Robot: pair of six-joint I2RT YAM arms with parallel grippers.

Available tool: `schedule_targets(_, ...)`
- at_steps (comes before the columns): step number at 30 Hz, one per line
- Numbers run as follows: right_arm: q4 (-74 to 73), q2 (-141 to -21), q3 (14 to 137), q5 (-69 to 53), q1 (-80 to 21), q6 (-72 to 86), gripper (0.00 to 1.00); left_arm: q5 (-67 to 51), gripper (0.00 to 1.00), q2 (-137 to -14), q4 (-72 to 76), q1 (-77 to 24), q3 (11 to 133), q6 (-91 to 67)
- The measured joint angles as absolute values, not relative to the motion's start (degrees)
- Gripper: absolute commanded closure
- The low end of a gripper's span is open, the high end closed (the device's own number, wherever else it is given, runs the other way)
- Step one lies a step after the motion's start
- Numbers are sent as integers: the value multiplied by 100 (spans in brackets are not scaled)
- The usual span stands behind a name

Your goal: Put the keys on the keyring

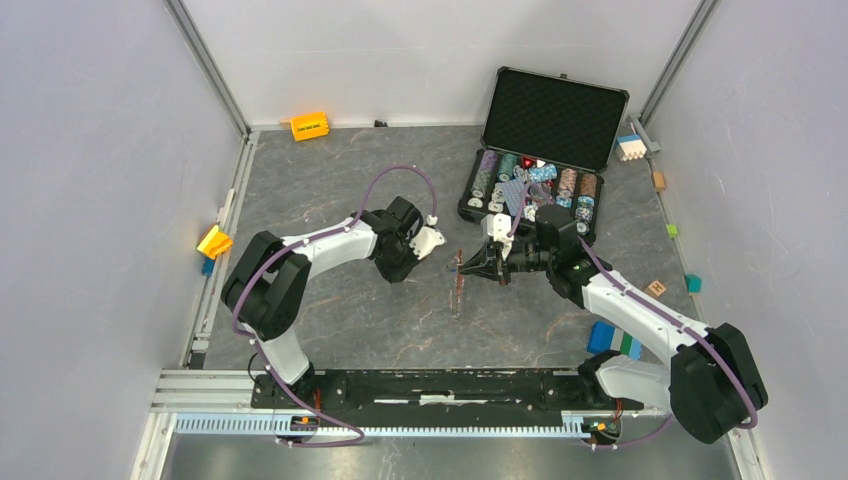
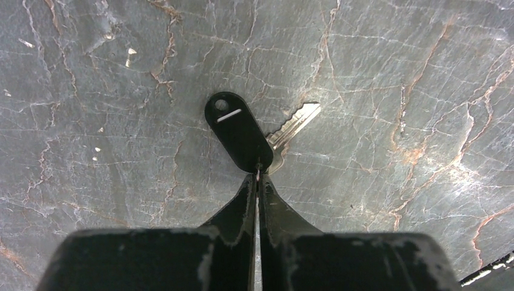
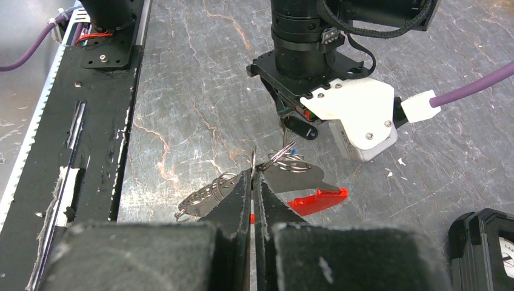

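A silver key (image 2: 297, 124) with a black oval tag (image 2: 236, 130) shows against the grey table in the left wrist view. My left gripper (image 2: 257, 176) is shut on the tag's near end, where it joins the key. Whether the key rests on the table I cannot tell. The keyring (image 3: 288, 160), silver rings on a metal plate with a red fob (image 3: 315, 200), is held in my shut right gripper (image 3: 253, 173). In the top view the right gripper (image 1: 470, 265) holds the keyring (image 1: 458, 285) just right of the left gripper (image 1: 405, 262). The two are a short gap apart.
An open black case of poker chips (image 1: 535, 190) stands at the back right. An orange block (image 1: 309, 126) lies at the back wall and a yellow block (image 1: 214, 242) at the left edge. Coloured blocks (image 1: 615, 340) sit by the right arm. The black rail (image 1: 430, 390) runs along the near edge.
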State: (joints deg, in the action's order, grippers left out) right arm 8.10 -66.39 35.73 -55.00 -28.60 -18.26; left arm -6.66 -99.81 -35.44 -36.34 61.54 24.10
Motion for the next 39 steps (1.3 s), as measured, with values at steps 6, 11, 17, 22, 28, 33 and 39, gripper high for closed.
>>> schedule_targets(6,810,-6641,3573,-5500,-2860,-1826,100,-670,98,-9981,-3559,-3634,6156,2414)
schedule_targets(11,810,-6641,3573,-5500,-2860,-1826,100,-692,98,-9981,-3597,-3634,6163,2456)
schedule_targets(17,812,-6639,3573,-5500,-2860,-1822,100,-1114,98,-9743,-3798,-3632,6160,2711)
schedule_targets(22,823,-6600,3573,-5500,-2858,-1767,100,-1765,98,-8868,-3806,-3632,6049,3063)
schedule_targets(28,864,-6440,3573,-5509,-2858,-1730,100,-2630,98,-8086,-3809,-3632,5942,3470)
schedule_targets(33,854,-6318,3573,-5522,-2858,-1737,100,-3201,98,-7664,-3811,-3634,5850,3876)
schedule_targets(39,788,-6298,3575,-5489,-2860,-1820,100,-3461,96,-7251,-4014,-3634,5776,4724)
